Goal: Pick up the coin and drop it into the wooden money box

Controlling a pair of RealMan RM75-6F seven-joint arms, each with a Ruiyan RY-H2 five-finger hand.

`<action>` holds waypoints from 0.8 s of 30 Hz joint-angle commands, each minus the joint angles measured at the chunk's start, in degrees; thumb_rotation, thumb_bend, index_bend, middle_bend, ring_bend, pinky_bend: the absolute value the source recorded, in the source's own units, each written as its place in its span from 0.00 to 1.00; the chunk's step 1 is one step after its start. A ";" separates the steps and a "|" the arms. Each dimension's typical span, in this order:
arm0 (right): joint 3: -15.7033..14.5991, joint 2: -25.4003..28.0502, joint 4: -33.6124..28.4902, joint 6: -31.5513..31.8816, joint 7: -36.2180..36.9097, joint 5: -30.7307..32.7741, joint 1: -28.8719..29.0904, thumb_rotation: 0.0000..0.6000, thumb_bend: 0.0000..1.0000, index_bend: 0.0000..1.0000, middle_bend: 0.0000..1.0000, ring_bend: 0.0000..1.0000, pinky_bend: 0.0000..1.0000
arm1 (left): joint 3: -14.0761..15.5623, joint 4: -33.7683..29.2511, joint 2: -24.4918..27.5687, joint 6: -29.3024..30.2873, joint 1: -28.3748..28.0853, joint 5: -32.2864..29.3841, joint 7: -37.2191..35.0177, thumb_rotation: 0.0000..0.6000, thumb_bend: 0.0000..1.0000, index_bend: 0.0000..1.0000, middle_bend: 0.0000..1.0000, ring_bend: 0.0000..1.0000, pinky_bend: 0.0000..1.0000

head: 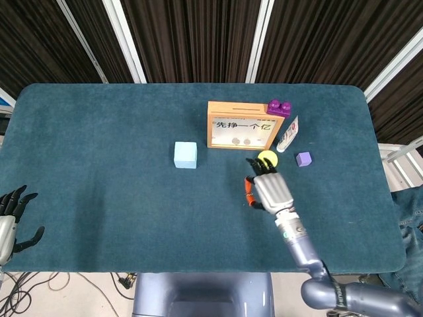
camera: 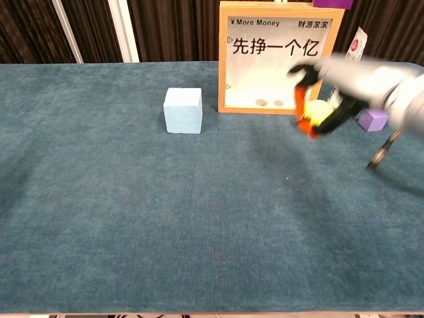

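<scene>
Coin unseen outside the wooden money box (head: 240,125), upper centre; whether the blurred right hand (camera: 331,89), raised before the box, pinches one I cannot tell. Dropping through the top slot seems left. Left hand (head: 8,223) idles spread, lower left.

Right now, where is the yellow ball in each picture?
Head view: the yellow ball sits right of centre, just below the wooden money box, with the right hand partly over it.
Chest view: the ball is at upper right, peeking from behind the blurred right hand.
Shared landmark: the light blue cube, left of the box in both.
</scene>
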 commanded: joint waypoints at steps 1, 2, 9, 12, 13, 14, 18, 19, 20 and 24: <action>4.51 7.10 -7.14 3.06 -4.03 4.37 0.18 1.00 0.52 0.66 0.10 0.05 0.00 | 0.01 -0.03 0.00 -0.04 0.00 -0.06 0.07 1.00 0.31 0.18 0.00 0.00 0.02; 5.56 8.49 -8.12 3.41 -4.67 5.01 0.53 1.00 0.52 0.66 0.10 0.05 0.00 | 0.00 -0.06 0.00 -0.02 0.02 -0.11 0.11 1.00 0.32 0.19 0.00 0.00 0.02; 11.82 16.11 -12.22 2.69 -7.76 12.67 4.67 1.00 0.52 0.70 0.10 0.05 0.00 | -0.03 -0.24 0.01 0.02 0.07 -0.24 0.19 1.00 0.32 0.19 0.00 0.00 0.02; 13.46 17.75 -11.73 1.44 -8.68 16.36 7.18 1.00 0.52 0.71 0.10 0.05 0.00 | -0.08 -0.26 0.00 0.01 0.06 -0.34 0.11 1.00 0.32 0.19 0.00 0.00 0.02; 13.91 18.14 -11.41 1.08 -9.03 17.64 8.09 1.00 0.52 0.72 0.10 0.05 0.00 | -0.08 -0.26 0.01 -0.03 0.06 -0.38 0.09 1.00 0.32 0.19 0.00 0.00 0.02; 14.31 18.47 -10.97 0.71 -9.44 18.90 9.06 1.00 0.52 0.72 0.10 0.05 0.00 | -0.09 -0.28 0.03 -0.09 0.03 -0.41 0.07 1.00 0.32 0.19 0.00 0.00 0.02; 15.73 18.84 -7.60 -1.11 -10.62 23.70 13.48 1.00 0.53 0.74 0.10 0.05 0.00 | -0.16 -0.36 0.07 -0.32 -0.04 -0.66 -0.06 1.00 0.32 0.20 0.00 0.00 0.02; 15.98 18.82 -6.38 -1.77 -10.83 24.96 14.64 1.00 0.53 0.74 0.10 0.05 0.00 | -0.19 -0.38 0.07 -0.42 -0.07 -0.80 -0.06 1.00 0.32 0.20 0.00 0.00 0.02; 16.25 18.75 -5.21 -2.55 -10.96 26.17 15.85 1.00 0.52 0.74 0.10 0.05 0.00 | -0.22 -0.42 0.08 -0.57 -0.09 -1.00 -0.12 1.00 0.32 0.20 0.00 0.00 0.02; 17.07 18.30 -0.53 -5.70 -11.29 30.21 19.72 1.00 0.53 0.75 0.10 0.05 0.00 | -0.54 -0.59 0.15 -1.11 -0.23 -1.91 -0.59 1.00 0.32 0.20 0.00 0.00 0.02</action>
